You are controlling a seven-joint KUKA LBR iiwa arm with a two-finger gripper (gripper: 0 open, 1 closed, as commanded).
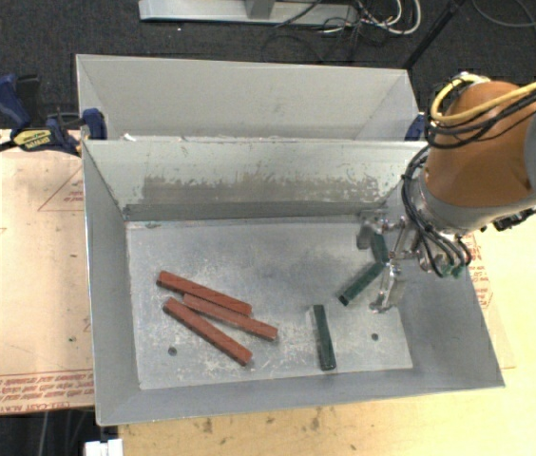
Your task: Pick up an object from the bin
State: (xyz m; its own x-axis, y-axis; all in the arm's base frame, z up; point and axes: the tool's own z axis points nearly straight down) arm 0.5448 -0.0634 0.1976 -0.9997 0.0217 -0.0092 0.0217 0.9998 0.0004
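Observation:
My gripper [383, 270] hangs at the right side of the bin, under the orange-covered wrist. A dark green stick [356, 288] slants down to the left from between its fingers, and the fingers are open around the stick's upper right end. A second dark green stick [324, 338] lies flat on the bin floor just below and left of the gripper, pointing roughly front to back.
Three red-brown sticks [216, 313] lie side by side on the left half of the bin floor, slanting down to the right. The bin's sloping right wall is close behind the gripper.

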